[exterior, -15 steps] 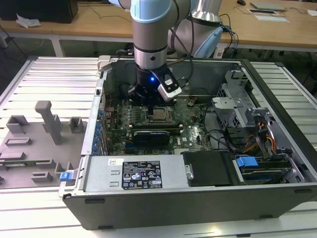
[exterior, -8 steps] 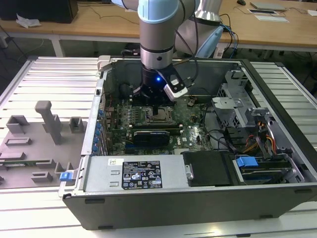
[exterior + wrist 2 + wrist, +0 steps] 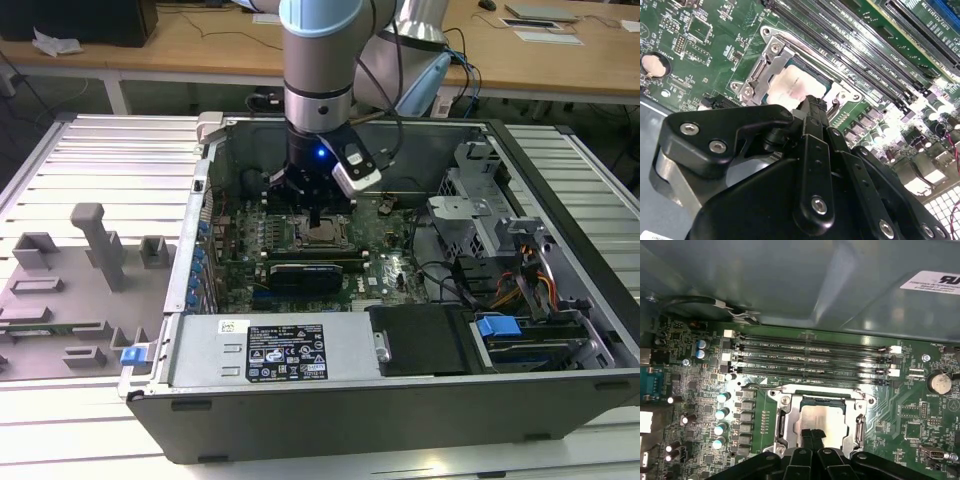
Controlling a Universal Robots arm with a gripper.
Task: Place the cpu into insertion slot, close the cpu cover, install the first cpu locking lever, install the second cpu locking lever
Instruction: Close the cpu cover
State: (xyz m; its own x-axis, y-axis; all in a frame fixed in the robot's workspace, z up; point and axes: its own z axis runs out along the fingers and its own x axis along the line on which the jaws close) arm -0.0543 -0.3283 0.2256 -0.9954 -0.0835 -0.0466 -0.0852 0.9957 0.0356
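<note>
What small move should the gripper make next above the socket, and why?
Probably a short straight lift. The cpu already lies in the insertion slot with the cpu cover down around it, and the shut gripper hangs right over the chip's edge; contact cannot be told. Rising first would avoid dragging across the chip.

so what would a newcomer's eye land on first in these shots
The pale blue and silver robot arm reaching down into the open computer case in the middle of the exterior view catches the eye first. Its black gripper hangs right over the cpu. The cpu lies on the green motherboard, framed by the silver cpu cover, beside the long black memory slots.
</note>
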